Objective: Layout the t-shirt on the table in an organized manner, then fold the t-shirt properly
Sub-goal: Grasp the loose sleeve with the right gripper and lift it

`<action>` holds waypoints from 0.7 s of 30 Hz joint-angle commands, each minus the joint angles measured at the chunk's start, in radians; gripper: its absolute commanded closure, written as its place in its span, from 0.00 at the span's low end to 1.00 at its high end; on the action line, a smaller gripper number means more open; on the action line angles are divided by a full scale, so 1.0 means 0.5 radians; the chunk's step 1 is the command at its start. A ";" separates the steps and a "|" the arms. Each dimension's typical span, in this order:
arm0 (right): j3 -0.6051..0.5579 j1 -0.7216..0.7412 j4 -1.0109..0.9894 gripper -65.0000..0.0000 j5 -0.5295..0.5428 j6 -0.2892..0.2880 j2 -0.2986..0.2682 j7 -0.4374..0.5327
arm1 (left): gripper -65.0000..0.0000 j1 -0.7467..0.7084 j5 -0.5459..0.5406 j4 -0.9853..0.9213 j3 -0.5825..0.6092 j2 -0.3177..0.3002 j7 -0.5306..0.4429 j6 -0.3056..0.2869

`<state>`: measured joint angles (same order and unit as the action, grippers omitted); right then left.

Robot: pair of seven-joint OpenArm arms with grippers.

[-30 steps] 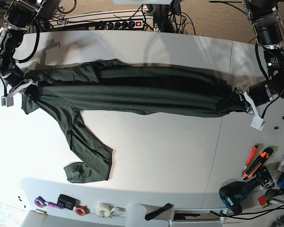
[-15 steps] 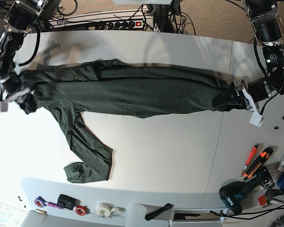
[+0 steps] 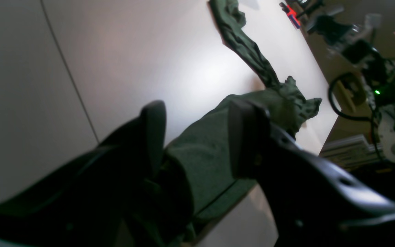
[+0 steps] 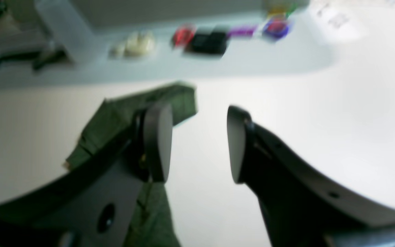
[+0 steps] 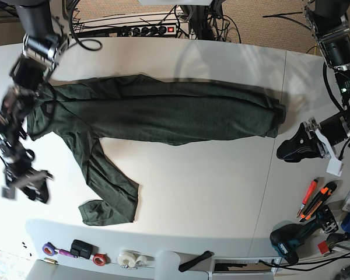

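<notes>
The dark green t-shirt (image 5: 163,114) lies stretched left to right across the white table (image 5: 210,186), one sleeve trailing toward the front edge. My left gripper (image 5: 284,153) hovers open just off the shirt's right end, apart from it. In the left wrist view the left gripper (image 3: 197,137) stands with jaws wide, and the t-shirt (image 3: 211,151) shows between and beyond its fingers on the table. My right gripper (image 5: 35,188) is open over bare table at the front left. The blurred right wrist view shows the right gripper (image 4: 197,144) holding nothing, with the t-shirt (image 4: 115,116) sleeve behind one finger.
Tape rolls (image 5: 131,258) and a small black box (image 5: 81,248) sit on a ledge along the front edge. Orange-handled cutters (image 5: 315,201) and a drill (image 5: 291,239) lie at the front right. A power strip (image 5: 151,28) and cables run behind the table.
Both grippers opened and let go of the shirt's ends, and the shirt settled on the table. The right arm swung toward the front left; the left arm drew back from the right end.
</notes>
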<state>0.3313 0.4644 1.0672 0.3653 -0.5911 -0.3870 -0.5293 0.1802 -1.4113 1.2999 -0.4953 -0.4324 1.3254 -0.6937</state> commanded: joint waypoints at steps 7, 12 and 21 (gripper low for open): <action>-0.297 0.455 -0.820 0.51 -0.278 0.151 0.143 0.366 | 0.53 0.031 0.010 0.032 -0.014 -0.038 -0.033 -0.009; -0.298 0.489 -0.983 0.51 -0.499 0.154 0.273 0.350 | 0.53 0.027 0.010 0.032 -0.014 -0.038 -0.034 -0.009; -0.298 0.425 -0.983 0.51 -0.620 0.372 0.298 0.373 | 0.53 0.027 0.010 0.032 -0.014 -0.038 -0.034 -0.009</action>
<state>0.1810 0.6502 0.5613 0.0517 -0.4065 -0.2272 -0.3546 0.1749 -1.3781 1.3003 -0.4961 -0.4324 1.3273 -0.6937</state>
